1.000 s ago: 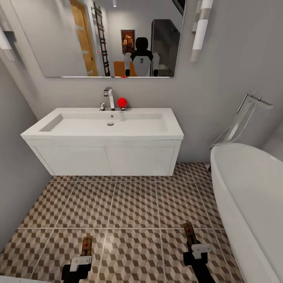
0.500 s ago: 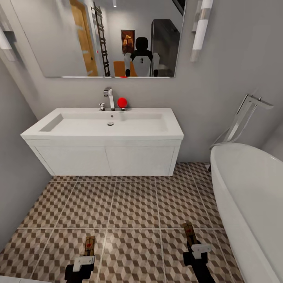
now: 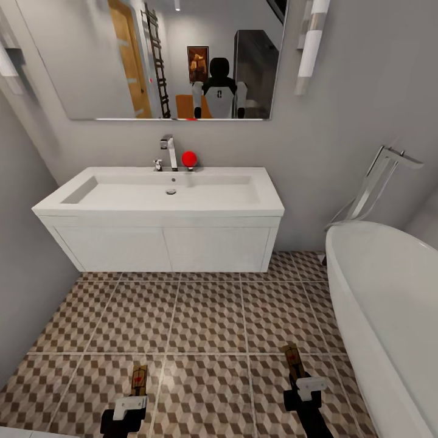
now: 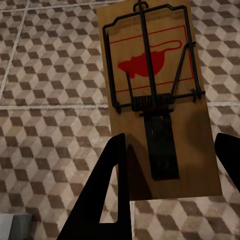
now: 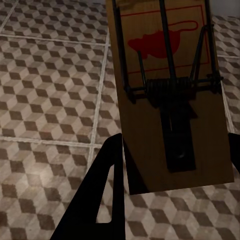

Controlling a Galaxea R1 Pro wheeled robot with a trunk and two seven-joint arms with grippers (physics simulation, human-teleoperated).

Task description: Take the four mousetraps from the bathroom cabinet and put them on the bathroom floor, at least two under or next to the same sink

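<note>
I hold one mousetrap in each hand above the bathroom floor (image 3: 207, 316). My left gripper (image 3: 134, 394) is shut on a tan mousetrap (image 3: 138, 378), which sticks forward from it. The left wrist view shows that mousetrap (image 4: 150, 90) with its red mouse mark and wire bar, pinched between the gripper (image 4: 170, 165) fingers. My right gripper (image 3: 306, 384) is shut on a second mousetrap (image 3: 292, 362); its board (image 5: 170, 95) sits between the black fingers of that gripper (image 5: 172, 165). The white sink (image 3: 158, 210) with its chrome tap (image 3: 168, 152) stands ahead, well beyond both traps.
A white bathtub (image 3: 389, 304) fills the right side, close to my right arm, with a chrome filler (image 3: 383, 176) behind it. A grey wall (image 3: 18, 274) closes the left. A red ball-like object (image 3: 189, 159) sits by the tap. A mirror (image 3: 164, 55) hangs above.
My left gripper and its mousetrap have shifted a little to the right. Everything else is as before.
</note>
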